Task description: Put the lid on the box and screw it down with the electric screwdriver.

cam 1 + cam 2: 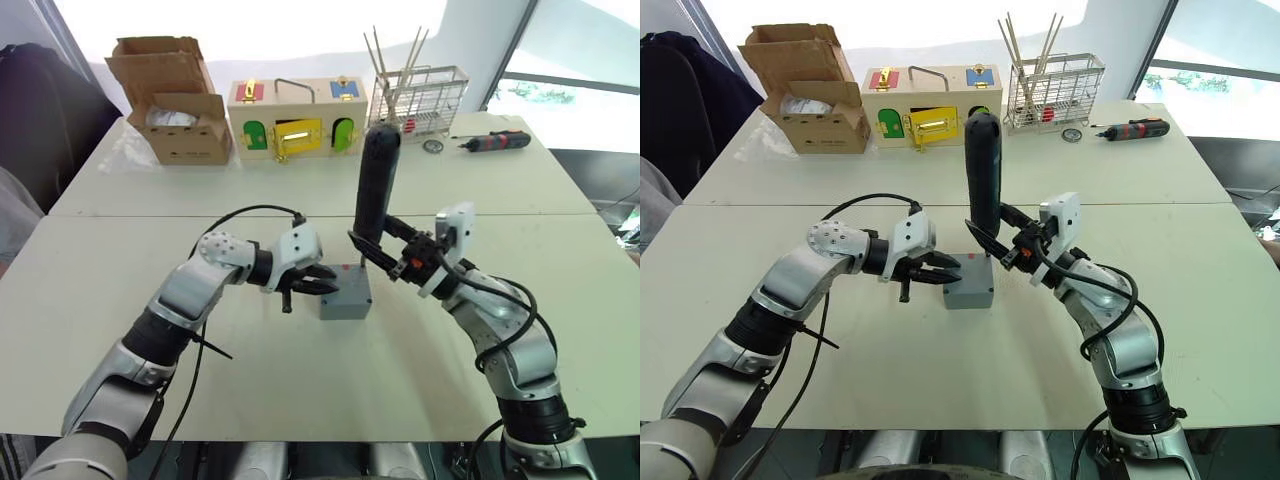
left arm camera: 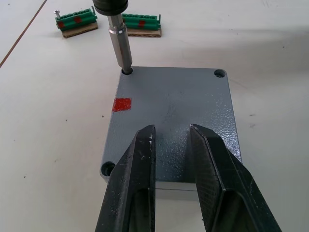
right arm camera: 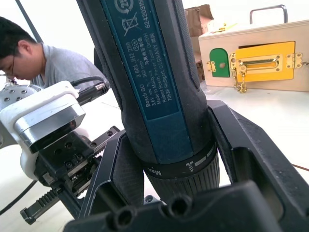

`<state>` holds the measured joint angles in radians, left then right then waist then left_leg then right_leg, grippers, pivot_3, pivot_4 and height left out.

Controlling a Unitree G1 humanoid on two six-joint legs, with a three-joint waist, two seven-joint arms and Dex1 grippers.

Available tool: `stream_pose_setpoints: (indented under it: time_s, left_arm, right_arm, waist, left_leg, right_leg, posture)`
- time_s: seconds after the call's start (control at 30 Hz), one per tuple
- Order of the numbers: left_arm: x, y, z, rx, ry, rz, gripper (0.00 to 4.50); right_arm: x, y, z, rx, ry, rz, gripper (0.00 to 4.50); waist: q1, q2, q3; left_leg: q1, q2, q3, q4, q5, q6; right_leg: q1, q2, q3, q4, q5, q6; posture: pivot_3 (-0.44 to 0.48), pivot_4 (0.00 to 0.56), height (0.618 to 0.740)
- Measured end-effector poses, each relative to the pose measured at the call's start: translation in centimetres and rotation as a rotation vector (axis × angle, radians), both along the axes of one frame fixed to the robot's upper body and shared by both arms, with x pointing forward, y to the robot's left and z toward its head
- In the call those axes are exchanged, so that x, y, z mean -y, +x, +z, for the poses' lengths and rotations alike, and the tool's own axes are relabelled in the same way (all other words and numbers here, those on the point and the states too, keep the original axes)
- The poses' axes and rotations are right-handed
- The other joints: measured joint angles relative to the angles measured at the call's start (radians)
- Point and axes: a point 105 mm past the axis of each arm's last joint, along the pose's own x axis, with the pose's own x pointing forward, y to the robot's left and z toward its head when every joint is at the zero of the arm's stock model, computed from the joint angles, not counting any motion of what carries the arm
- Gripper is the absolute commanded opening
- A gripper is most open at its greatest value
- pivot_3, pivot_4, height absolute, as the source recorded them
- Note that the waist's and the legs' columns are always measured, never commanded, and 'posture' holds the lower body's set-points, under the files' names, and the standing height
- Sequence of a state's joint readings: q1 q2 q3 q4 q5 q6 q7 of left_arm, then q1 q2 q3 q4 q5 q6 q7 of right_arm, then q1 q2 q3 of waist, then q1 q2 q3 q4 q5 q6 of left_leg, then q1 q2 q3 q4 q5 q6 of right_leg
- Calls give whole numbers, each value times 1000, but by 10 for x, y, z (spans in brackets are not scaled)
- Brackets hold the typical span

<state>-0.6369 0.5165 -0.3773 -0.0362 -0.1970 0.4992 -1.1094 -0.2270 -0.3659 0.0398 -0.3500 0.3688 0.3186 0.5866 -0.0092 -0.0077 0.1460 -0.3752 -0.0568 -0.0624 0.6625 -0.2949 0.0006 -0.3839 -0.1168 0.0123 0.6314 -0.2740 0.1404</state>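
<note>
Right gripper (image 1: 385, 255) is clamped around the lower body of the electric screwdriver (image 1: 378, 185), which stands close to upright over the middle of the table (image 1: 300, 380), its bit dropped into a corner screw hole of the lid (image 2: 174, 104). Left gripper (image 1: 322, 285) reaches in from nine o'clock of the box (image 1: 346, 298), its two fingers (image 2: 133, 179) a little apart and holding nothing, their tips lying over the lid's near edge; whether they press on it I cannot tell. The lid already sits square on the box, with a red mark (image 2: 121, 104) on its top face. As I judge it, the main risk is the tall driver: gripped low, with most of its length above the jaws, it could lean under torque, so the bit would cam out of the screw head or skate across the lid. If the left gripper is not truly bearing down, the light box could spin or slide with the bit. Driving one corner hard may also cock the lid while the other corner holes (image 2: 219, 74) look unfilled. At twelve o'clock, well apart, stand the wooden box (image 1: 297, 118), cardboard box (image 1: 172, 100) and wire rack (image 1: 420, 100); at two o'clock lies a smaller screwdriver (image 1: 495, 141). Green terminal strips (image 2: 77, 21) rest just beyond the box.
</note>
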Motion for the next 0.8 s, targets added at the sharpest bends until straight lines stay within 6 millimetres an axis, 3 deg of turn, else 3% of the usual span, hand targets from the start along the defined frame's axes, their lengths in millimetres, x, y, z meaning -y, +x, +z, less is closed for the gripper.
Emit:
stream_pose_setpoints:
  time_s: [0.8]
  left_arm:
    - [2,-1,-1,8,3,-12,1076]
  right_arm:
    - [1,0,-1,-6,23,-12,1796]
  waist:
    - [-1,-1,-1]
  left_leg:
    - [1,0,0,-1,0,0]
  right_leg:
    - [1,0,0,-1,0,0]
  posture:
    - [0,150,731]
